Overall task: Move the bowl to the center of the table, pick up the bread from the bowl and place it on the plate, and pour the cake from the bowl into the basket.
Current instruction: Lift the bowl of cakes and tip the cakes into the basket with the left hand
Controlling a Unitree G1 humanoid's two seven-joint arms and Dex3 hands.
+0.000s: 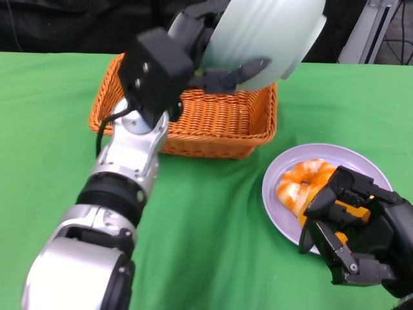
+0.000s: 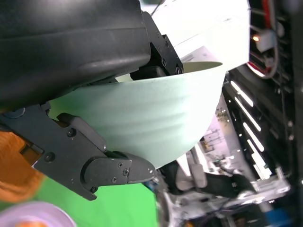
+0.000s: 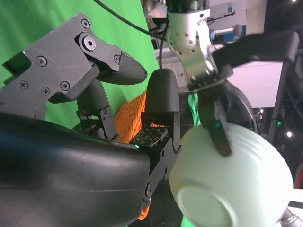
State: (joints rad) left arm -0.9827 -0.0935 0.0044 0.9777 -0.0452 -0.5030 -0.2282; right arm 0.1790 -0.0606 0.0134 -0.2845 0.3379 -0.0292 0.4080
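Left hand [image 1: 193,61] grips the pale green bowl [image 1: 268,35] by its rim, tipped steeply on its side above the orange wicker basket [image 1: 213,119] at the back of the green counter [image 1: 213,245]; the cake is not visible from here; the bread [image 1: 303,184] lies on the lilac plate [image 1: 284,171] to the right; right hand [image 1: 355,229] hovers over the plate's near edge, fingers nearly closed, holding nothing

— What's on the counter [image 1: 206,245]?
— Green cloth over it. An orange wicker basket [image 1: 219,123] sits at the back; a pale plate [image 1: 284,194] sits near its front right corner.
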